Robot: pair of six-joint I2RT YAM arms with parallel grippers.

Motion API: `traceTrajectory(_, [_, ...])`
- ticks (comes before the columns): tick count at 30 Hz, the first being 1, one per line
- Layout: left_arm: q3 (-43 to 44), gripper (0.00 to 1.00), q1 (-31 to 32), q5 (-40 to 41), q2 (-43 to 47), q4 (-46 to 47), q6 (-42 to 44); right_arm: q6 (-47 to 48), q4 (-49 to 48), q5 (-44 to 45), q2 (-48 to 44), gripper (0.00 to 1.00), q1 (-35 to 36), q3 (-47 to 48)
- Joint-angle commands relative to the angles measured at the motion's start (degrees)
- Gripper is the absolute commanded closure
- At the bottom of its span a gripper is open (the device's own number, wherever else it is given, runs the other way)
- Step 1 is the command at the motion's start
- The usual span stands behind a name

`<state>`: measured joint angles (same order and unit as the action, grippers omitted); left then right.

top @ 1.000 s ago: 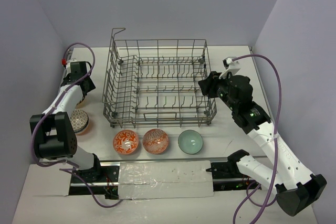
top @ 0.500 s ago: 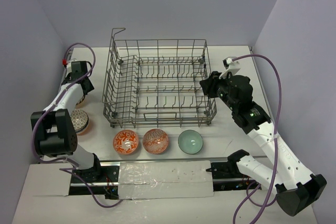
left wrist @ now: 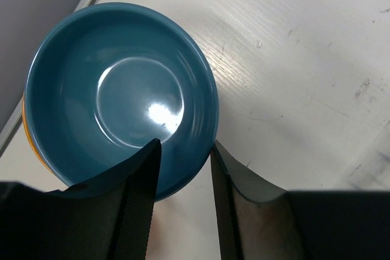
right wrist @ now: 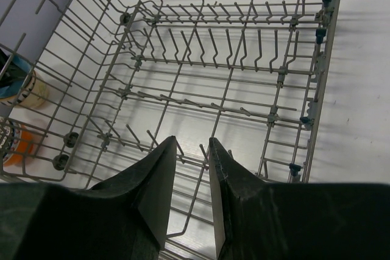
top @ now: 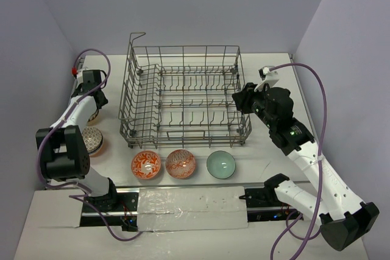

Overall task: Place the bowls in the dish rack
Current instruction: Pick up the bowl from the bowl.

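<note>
**Step in hand:** picking up the glossy teal-blue round ceramic bowl, which sits on the white table left of the grey wire dish rack, outside it. An orange edge shows beneath its left side, probably another bowl.

**Recommendation:** seat the fingers deeper over the rim before clamping. Lift straight up so that whatever lies beneath is not dragged. Clear the rack's tall side wall before lowering.

**Left gripper**: jaws astride the bowl's rim, one finger inside, one outside. They are closing but not clamped yet.

**Right gripper**: poised over the rack, fingers narrowly parted, nothing between them.
</note>
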<state>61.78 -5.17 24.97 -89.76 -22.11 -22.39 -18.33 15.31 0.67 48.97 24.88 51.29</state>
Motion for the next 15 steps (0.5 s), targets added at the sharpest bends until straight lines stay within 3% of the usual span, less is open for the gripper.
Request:
traceTrajectory(1, [2.73, 0.57, -0.28, 2.45, -0.24, 0.49, -0.46, 0.66, -0.98, 1.00, -0.63, 0.65, 0.16, 0.66])
traceTrajectory(11, [3.52, 0.63, -0.28, 2.89, -0.95, 0.13, -0.28, 0.75, -0.90, 1.18, -0.45, 0.69, 0.16, 0.66])
traceTrajectory(15, [3.52, 0.71, -0.28, 3.15, -0.86, 0.05, -0.02, 0.75, -0.81, 1.09, -0.45, 0.70, 0.16, 0.74])
